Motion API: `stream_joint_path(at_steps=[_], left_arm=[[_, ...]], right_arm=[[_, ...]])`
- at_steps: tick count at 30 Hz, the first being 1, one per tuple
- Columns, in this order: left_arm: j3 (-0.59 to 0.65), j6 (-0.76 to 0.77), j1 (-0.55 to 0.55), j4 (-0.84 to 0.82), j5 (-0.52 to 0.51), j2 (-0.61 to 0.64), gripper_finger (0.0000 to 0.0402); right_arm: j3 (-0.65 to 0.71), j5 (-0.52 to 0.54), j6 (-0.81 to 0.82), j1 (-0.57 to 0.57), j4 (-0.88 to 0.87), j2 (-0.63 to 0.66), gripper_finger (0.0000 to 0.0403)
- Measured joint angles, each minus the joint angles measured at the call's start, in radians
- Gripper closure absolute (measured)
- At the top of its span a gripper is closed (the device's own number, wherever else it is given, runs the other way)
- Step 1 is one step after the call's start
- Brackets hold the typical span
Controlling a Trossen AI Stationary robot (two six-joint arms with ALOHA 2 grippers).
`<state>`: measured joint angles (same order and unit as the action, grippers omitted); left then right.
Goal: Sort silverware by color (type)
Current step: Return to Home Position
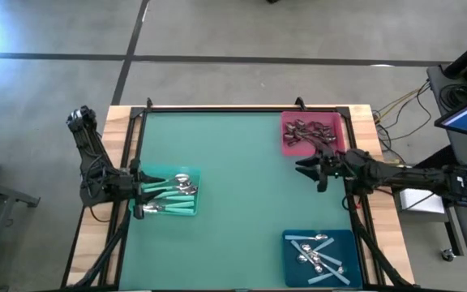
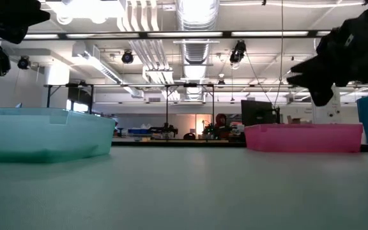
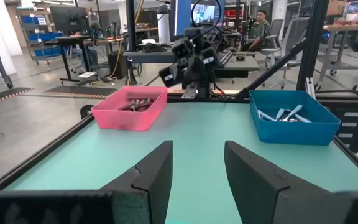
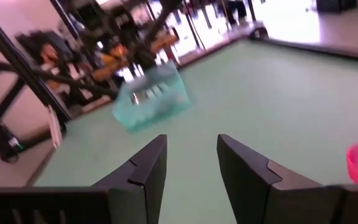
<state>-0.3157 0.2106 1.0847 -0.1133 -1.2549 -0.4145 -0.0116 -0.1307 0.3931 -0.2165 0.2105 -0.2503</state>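
The silverware lies in three open trays on the green table. Teal-handled spoons (image 1: 173,195) fill the teal tray (image 1: 186,173) at the left. Dark spoons (image 1: 310,130) sit in the pink tray (image 1: 286,142) at the far right, also seen as the pink tray (image 3: 129,115). Pale blue spoons (image 1: 319,255) lie in the blue tray (image 1: 294,268) at the near right. My left gripper (image 1: 139,195) is open over the teal tray's left edge. My right gripper (image 1: 308,169) is open above the table just near the pink tray. Neither holds anything.
The table's middle (image 1: 233,178) is bare green surface between the trays. A black frame (image 1: 242,109) rims the table. In the left wrist view the blue tray (image 3: 294,124) and my right arm (image 3: 191,59) stand across the table, with a person seated far behind.
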Motion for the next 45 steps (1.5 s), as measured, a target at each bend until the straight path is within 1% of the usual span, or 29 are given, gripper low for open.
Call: stream_joint_path(at_steps=[3, 7, 8, 10, 13, 16, 21, 23, 26, 28, 32, 36, 39, 42, 45], left_arm=[[0.0, -0.023, 0.0, 0.0, 0.0, 0.0, 0.0272], [0.0, -0.047, 0.0, 0.0, 0.001, 0.0, 0.0272], [0.0, -0.048, 0.0, 0.0, 0.001, 0.0, 0.0272], [0.0, -0.048, 0.0, 0.001, 0.016, 0.001, 0.0272], [0.0, -0.047, 0.0, 0.003, 0.042, 0.001, 0.0272], [0.0, -0.049, -0.002, 0.0, 0.068, 0.0, 0.0272], [0.0, -0.079, -0.003, -0.001, 0.074, -0.007, 0.0272], [0.0, -0.086, -0.003, -0.001, 0.126, -0.007, 0.0272], [0.0, -0.084, -0.003, 0.007, 0.253, -0.008, 0.0278], [0.0, -0.062, -0.003, 0.023, 0.307, -0.009, 0.0285], [0.0, -0.032, -0.003, 0.073, 0.327, -0.047, 0.0303], [0.0, -0.076, -0.013, 0.152, 0.326, -0.112, 0.0316], [0.0, -0.133, -0.04, 0.196, 0.327, -0.168, 0.0321], [0.011, -0.167, -0.123, 0.193, 0.354, -0.159, 0.0322], [0.041, -0.191, -0.259, 0.2, 0.468, -0.088, 0.0323]], right_arm=[[0.0, 0.0, 0.0, 0.0, -0.005, 0.084, 0.0268], [0.0, 0.0, 0.0, 0.0, -0.009, 0.24, 0.0268], [0.001, 0.0, 0.0, -0.002, -0.005, 0.25, 0.0268], [0.001, 0.002, -0.001, -0.004, 0.077, 0.249, 0.0268], [0.001, 0.011, -0.001, -0.005, 0.104, 0.227, 0.0268], [0.001, 0.011, 0.0, -0.004, 0.101, 0.23, 0.0268], [0.001, 0.011, -0.001, -0.004, 0.093, 0.229, 0.0268], [0.001, 0.011, -0.001, -0.004, 0.092, 0.228, 0.0268], [0.001, 0.011, 0.0, -0.004, 0.083, 0.228, 0.0268], [0.001, 0.011, 0.0, -0.004, 0.082, 0.228, 0.0268], [0.001, 0.011, 0.0, -0.004, 0.081, 0.228, 0.0268], [0.002, 0.011, 0.0, -0.004, 0.08, 0.228, 0.0268], [0.002, 0.011, 0.0, -0.004, 0.078, 0.228, 0.0268], [0.002, 0.011, 0.0, -0.004, 0.078, 0.228, 0.0268], [0.002, 0.011, 0.0, -0.004, 0.078, 0.228, 0.0268]])
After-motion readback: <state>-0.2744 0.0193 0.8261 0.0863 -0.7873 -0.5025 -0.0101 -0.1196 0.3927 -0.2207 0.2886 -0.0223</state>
